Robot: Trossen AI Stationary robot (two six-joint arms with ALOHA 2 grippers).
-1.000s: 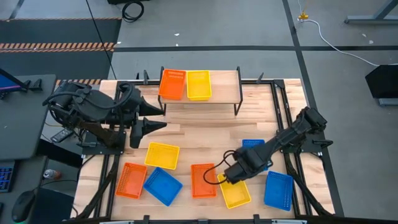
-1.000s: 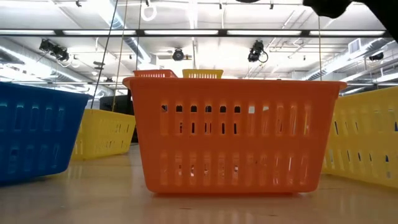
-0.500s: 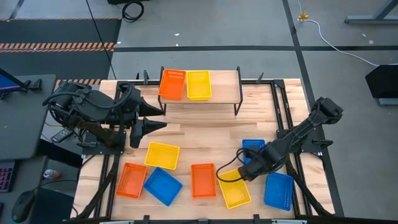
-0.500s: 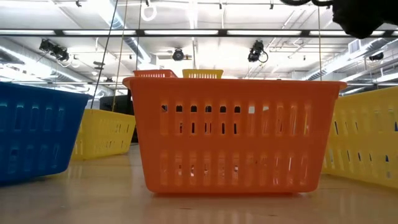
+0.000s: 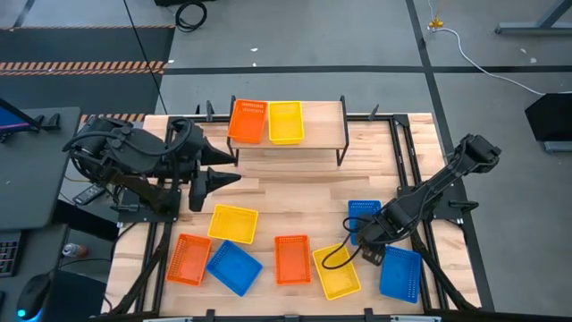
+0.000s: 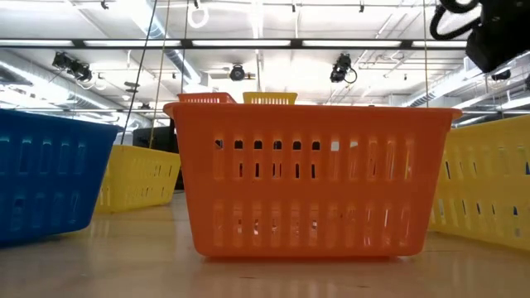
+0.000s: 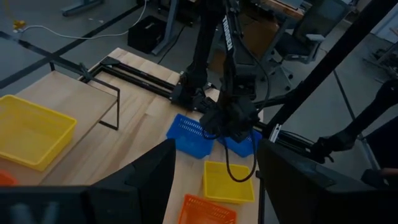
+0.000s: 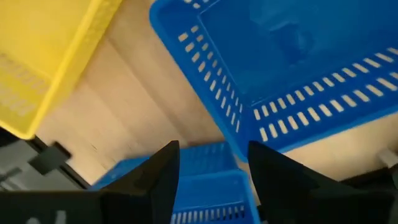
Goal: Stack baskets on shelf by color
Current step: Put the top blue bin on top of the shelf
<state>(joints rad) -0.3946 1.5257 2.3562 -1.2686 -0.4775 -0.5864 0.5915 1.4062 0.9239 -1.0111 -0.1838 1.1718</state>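
The shelf (image 5: pixel 322 125) stands at the table's far edge with one orange basket (image 5: pixel 248 121) and one yellow basket (image 5: pixel 286 122) side by side on it. On the table rest two yellow baskets (image 5: pixel 232 224) (image 5: pixel 337 271), two orange baskets (image 5: pixel 189 259) (image 5: pixel 292 258) and three blue baskets (image 5: pixel 233 266) (image 5: pixel 364 219) (image 5: pixel 399 272). My right gripper (image 5: pixel 368 245) is open and empty, above the gap between the two right-hand blue baskets; its wrist view shows a blue basket's rim (image 8: pixel 236 118) ahead of the fingers. My left gripper (image 5: pixel 221 166) is open and empty at the table's left.
The front orange basket (image 6: pixel 302 178) fills the low view, with a blue basket (image 6: pixel 45 174) and yellow baskets (image 6: pixel 141 175) beside it. The shelf's right third is bare board. Bare tabletop (image 5: pixel 295 197) lies between the shelf and the loose baskets.
My right gripper has moved toward the table's right edge, from over the front yellow basket to the two right-hand blue baskets. The baskets have stayed in place.
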